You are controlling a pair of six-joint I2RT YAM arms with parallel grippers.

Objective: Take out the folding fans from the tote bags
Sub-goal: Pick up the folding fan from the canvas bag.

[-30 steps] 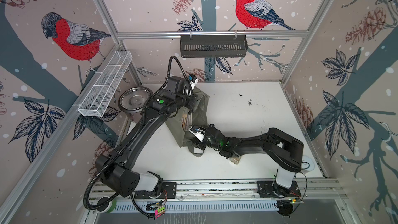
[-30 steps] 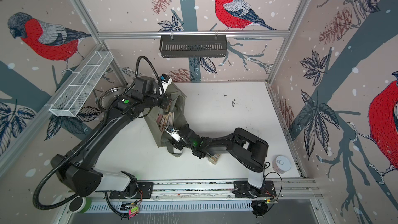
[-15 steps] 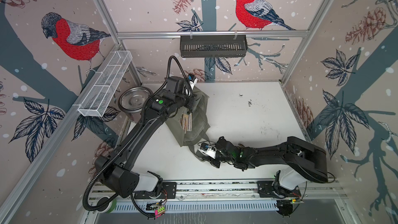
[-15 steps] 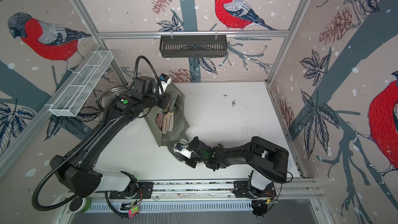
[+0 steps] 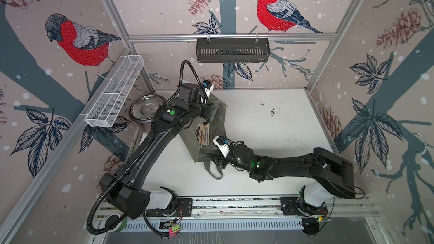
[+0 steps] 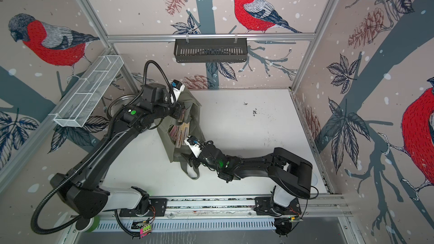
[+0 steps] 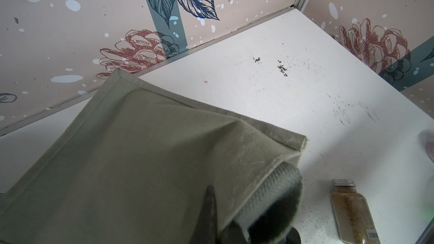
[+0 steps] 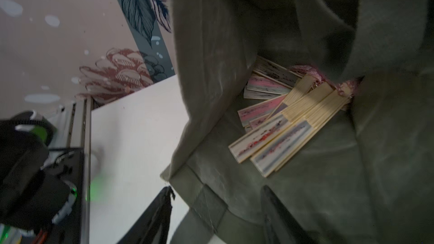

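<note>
White tabletop (image 5: 270,125), scuffed and walled by bullfinch wallpaper, is carrying everything; the olive tote bag (image 5: 217,113) is standing at about 10 o'clock from its centre, with a steel pot (image 5: 146,109) off at the bag's 9 o'clock. The folding fans (image 8: 281,123) are lying heaped on the bag's floor, crossing one another, and both top views are showing them through the open mouth (image 6: 180,134).

They are looking light and stiff along their bamboo sticks, smooth enough to slip, with thin folded leaves that would likely crease under a hard pinch. Taking one across its narrow thickness on the pale stick half, where it is sticking out of the heap, is probably the safest hold (the tasselled ends are tucked under a fold of cloth). The bag itself is soft and sagging, so it is needing support.

That support is coming from the left gripper (image 7: 246,191), which is pinching the bag's rim at its 12 o'clock side, jaws together on the fabric; a spice jar (image 7: 352,212) is lying on the table beyond it.

At the bag's 5 o'clock edge, above its loose strap (image 5: 212,172), the right gripper (image 8: 216,212) is pointing into the mouth with its jaws standing apart and empty, well short of the fans.
</note>
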